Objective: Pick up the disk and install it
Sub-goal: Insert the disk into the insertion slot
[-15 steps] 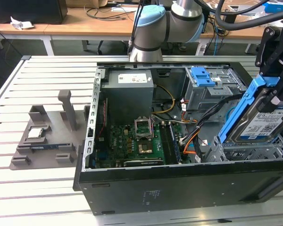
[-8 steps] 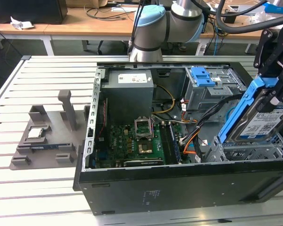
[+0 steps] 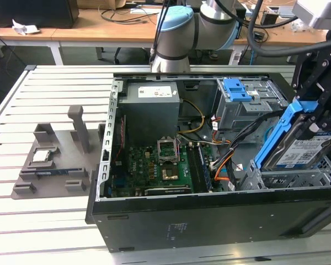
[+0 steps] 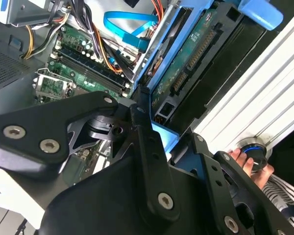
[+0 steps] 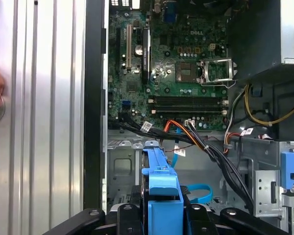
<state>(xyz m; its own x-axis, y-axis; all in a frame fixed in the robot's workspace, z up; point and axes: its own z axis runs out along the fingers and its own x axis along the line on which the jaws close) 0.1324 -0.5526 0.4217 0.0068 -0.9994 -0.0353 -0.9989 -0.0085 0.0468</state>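
At the exterior view's right, over the front corner of the open computer case [image 3: 209,212]: gripper [image 3: 315,113] clamped on the blue bracket [image 3: 276,135] of the disk [image 3: 297,148], lifted clear and held upright on edge, label sideways, lower edge just above the grey metal bay [image 3: 291,179]. Same grip in the first wrist view, blue bracket [image 5: 161,196] pinched between black fingers [image 5: 125,215]; in the second wrist view, green circuit-board side [image 4: 198,56] in plain sight. Judged to be the seating step, not yet done: keep the disk upright, line the bracket's sides up with the bay's walls, lower slowly, and keep the grip firm until fully supported. Watch the orange and black cables [image 3: 237,149] just beside the bay; likely to snag or be trapped beneath if crowded. Farther in, motherboard [image 3: 154,165] flat on the case floor, well apart from the disk. Outside the case, a person's hand [image 4: 247,166] over the slatted table [image 3: 44,221], at a round button [image 4: 252,149]. Far across the table, toward the exterior view's left, grey tray [image 3: 49,165] with a small square chip [image 3: 42,155]. Arm [image 3: 176,38] rooted behind the case's far side, reaching over toward the exterior view's right, wrist bent downward, gripper pointing down from above.
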